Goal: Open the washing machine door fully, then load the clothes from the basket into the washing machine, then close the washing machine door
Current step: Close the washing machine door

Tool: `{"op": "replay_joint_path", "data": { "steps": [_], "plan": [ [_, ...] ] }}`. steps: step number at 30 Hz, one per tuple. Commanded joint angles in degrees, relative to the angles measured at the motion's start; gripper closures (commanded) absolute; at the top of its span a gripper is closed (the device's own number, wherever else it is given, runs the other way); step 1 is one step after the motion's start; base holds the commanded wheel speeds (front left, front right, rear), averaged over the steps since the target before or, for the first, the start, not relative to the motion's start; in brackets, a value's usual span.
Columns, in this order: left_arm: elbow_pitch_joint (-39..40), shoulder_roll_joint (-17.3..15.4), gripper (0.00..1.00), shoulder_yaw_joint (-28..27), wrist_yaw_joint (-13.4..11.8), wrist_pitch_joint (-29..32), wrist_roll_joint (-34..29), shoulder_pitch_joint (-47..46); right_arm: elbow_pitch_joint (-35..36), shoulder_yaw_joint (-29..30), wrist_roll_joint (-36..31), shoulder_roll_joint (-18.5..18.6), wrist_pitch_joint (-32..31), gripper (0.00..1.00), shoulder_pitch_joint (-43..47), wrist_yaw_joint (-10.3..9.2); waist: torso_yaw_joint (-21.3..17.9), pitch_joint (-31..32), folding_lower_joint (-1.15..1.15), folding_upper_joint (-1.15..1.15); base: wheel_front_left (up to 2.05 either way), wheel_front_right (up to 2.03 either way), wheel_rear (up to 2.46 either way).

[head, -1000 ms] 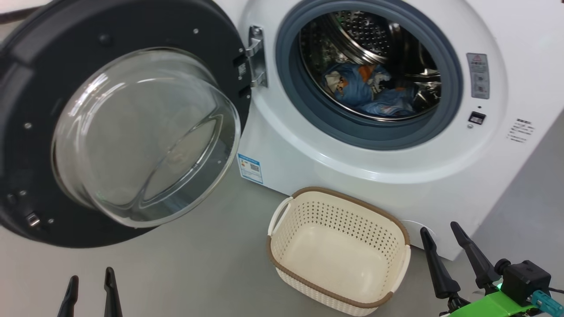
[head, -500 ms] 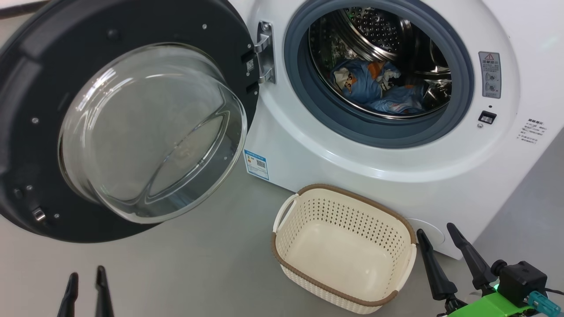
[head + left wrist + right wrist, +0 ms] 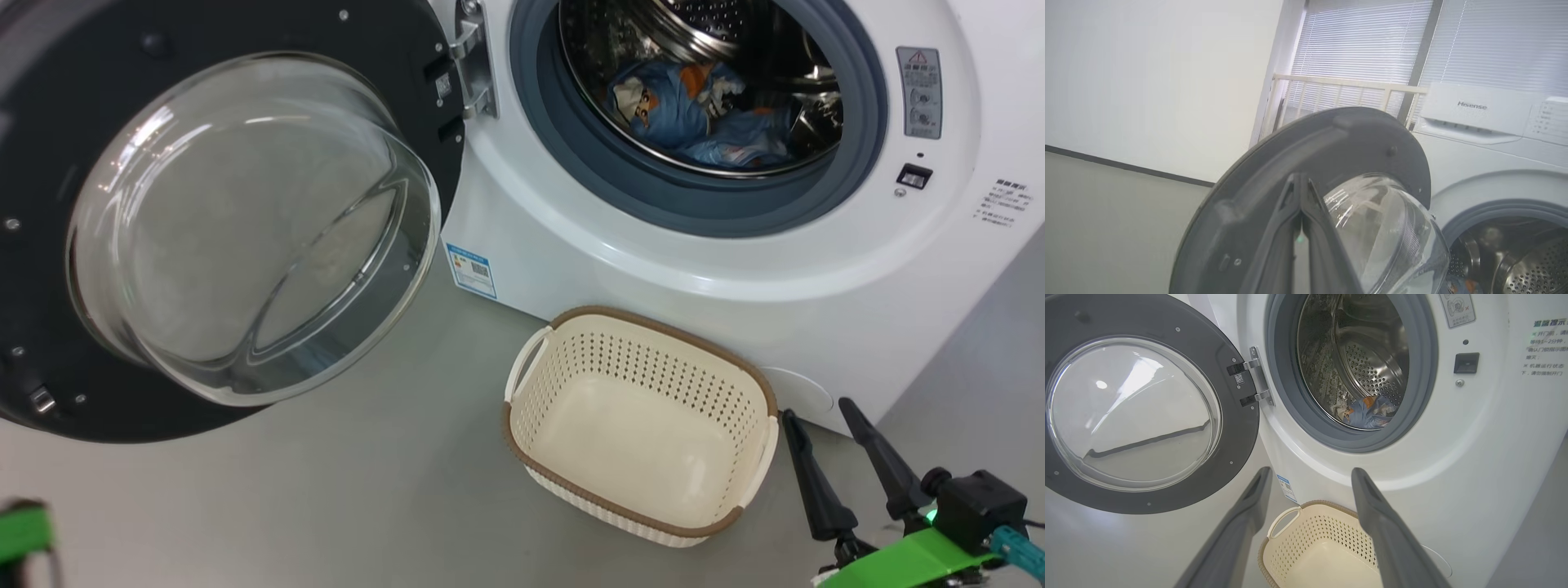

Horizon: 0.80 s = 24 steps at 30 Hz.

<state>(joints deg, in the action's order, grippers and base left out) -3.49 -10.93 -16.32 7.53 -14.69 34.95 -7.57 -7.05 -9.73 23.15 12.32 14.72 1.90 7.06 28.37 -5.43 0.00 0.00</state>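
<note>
Left hand point(image 3: 1300, 183) pinched empty before door point(image 3: 1331, 134); right hand point(image 3: 816, 407) spread empty beside basket point(image 3: 653, 367).

The grey floor point(image 3: 343, 490) is lying flat and smooth, and it is shining a little. The big white washing machine point(image 3: 620, 278) is standing on it at the back. The small cream basket point(image 3: 653, 367) is sitting on the floor too, just in front of the machine's bottom edge. It is standing the right way up, with its brown rim facing up and one white handle pointing left. The basket is sitting very close to the machine, but I cannot tell if they are touching.
</note>
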Motion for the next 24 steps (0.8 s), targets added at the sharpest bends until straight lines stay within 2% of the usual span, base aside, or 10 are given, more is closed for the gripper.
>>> {"op": "replay_joint_path", "data": {
  "steps": [1,7,12,18,21,24],
  "plan": [
    [1.07,-3.77,1.00,-2.85,-0.04,-0.31,2.67,-3.68,1.65,-1.31,-0.20,1.18,0.28,0.00,-2.55,0.43,-0.33,-1.21,0.00,0.00,0.00,0.00,0.00],
    [-5.03,-13.86,1.00,-3.89,-0.04,-0.31,16.47,-11.82,1.57,-1.92,-0.33,2.12,0.28,0.00,-3.95,0.43,-1.04,-3.90,0.00,0.00,0.00,0.00,0.00],
    [-14.73,-20.42,1.00,-3.39,-0.04,0.15,26.96,-18.10,1.57,-2.26,-0.33,2.86,0.28,0.00,-4.73,0.43,-1.65,-5.53,0.00,0.00,0.00,0.00,0.00],
    [-27.17,-25.22,1.00,-3.44,-0.04,8.44,40.62,-25.72,1.46,-3.20,-0.36,3.35,0.28,0.00,-5.96,0.43,-2.68,-6.87,0.00,0.00,0.00,0.00,0.00],
    [-31.85,-27.26,1.00,-3.17,-0.04,12.90,44.44,-28.50,1.48,-3.82,-0.45,3.34,0.28,0.00,-6.46,0.43,-2.97,-7.61,0.00,0.00,0.00,0.00,0.00],
    [-34.64,-28.78,1.00,-1.89,-0.04,16.49,45.35,-29.59,1.53,-4.21,-0.46,3.37,0.28,0.00,-6.75,0.43,-3.10,-8.19,0.00,0.00,0.00,0.00,0.00]
  ]
}}
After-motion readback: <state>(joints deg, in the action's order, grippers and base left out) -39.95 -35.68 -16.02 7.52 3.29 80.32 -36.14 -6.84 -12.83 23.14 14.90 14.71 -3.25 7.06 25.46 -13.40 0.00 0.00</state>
